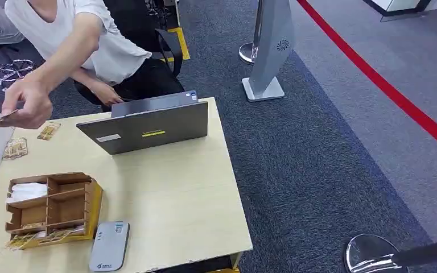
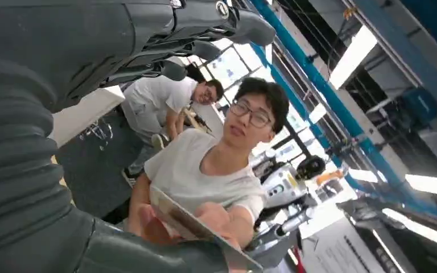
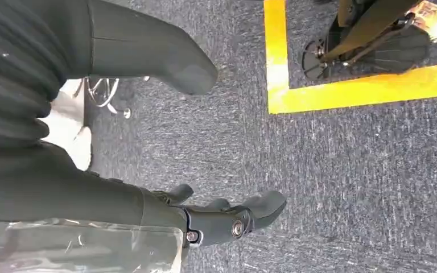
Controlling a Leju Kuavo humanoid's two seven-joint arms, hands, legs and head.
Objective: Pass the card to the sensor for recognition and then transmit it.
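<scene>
A person in a white T-shirt (image 1: 99, 40) sits behind the table and holds a card (image 1: 3, 118) out at the far left edge. In the left wrist view the same card (image 2: 173, 213) is pinched in the person's fingers (image 2: 219, 219), and its near end lies over the thumb (image 2: 148, 253) of my left hand (image 2: 108, 45). That hand's fingers (image 2: 205, 23) stay spread well away from the card. A grey card sensor (image 1: 109, 245) lies at the table's front edge. My right hand (image 3: 62, 187) hangs over the carpet with nothing in it, fingers apart.
A laptop (image 1: 148, 125) stands open at the back of the light wooden table (image 1: 176, 193). A wooden divided box (image 1: 51, 207) sits front left beside the sensor. Loose cards (image 1: 48, 131) lie at the back left. A grey stand (image 1: 270, 51) rises on the carpet to the right.
</scene>
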